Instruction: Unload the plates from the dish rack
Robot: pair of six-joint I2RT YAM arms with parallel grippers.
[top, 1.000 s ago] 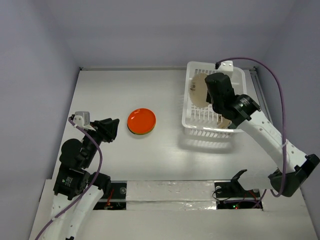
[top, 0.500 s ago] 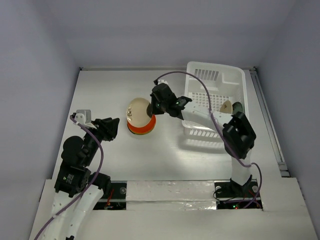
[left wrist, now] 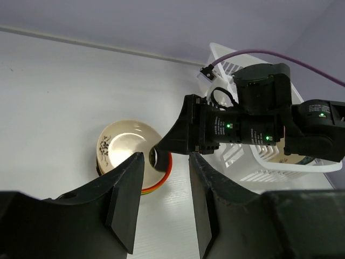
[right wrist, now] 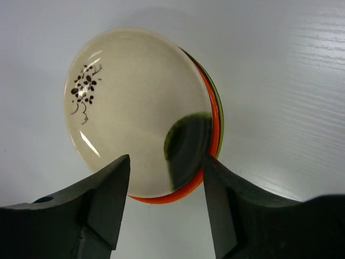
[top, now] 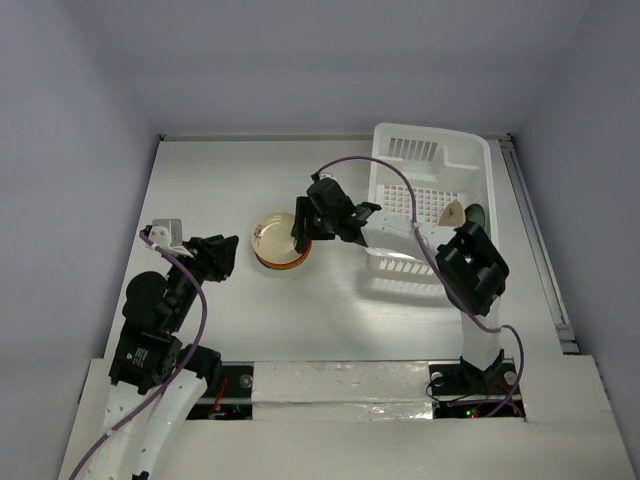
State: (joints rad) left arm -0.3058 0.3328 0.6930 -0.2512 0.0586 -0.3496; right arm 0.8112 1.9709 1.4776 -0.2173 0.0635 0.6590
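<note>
From above, the cream plate [top: 270, 237] tops the orange-red plate [top: 289, 263], left of the dish rack [top: 430, 131]; left wrist: the left gripper [left wrist: 166, 162] is spread apart; right wrist: the right gripper [right wrist: 164, 162] is apart at the plate's edge by its dark green patch.

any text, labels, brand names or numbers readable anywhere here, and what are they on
None: no word, number or brand is legible in any view.
The dark mark on the cream plate is a flower sprig, not writing.
The right arm shows only small green lights.
</note>
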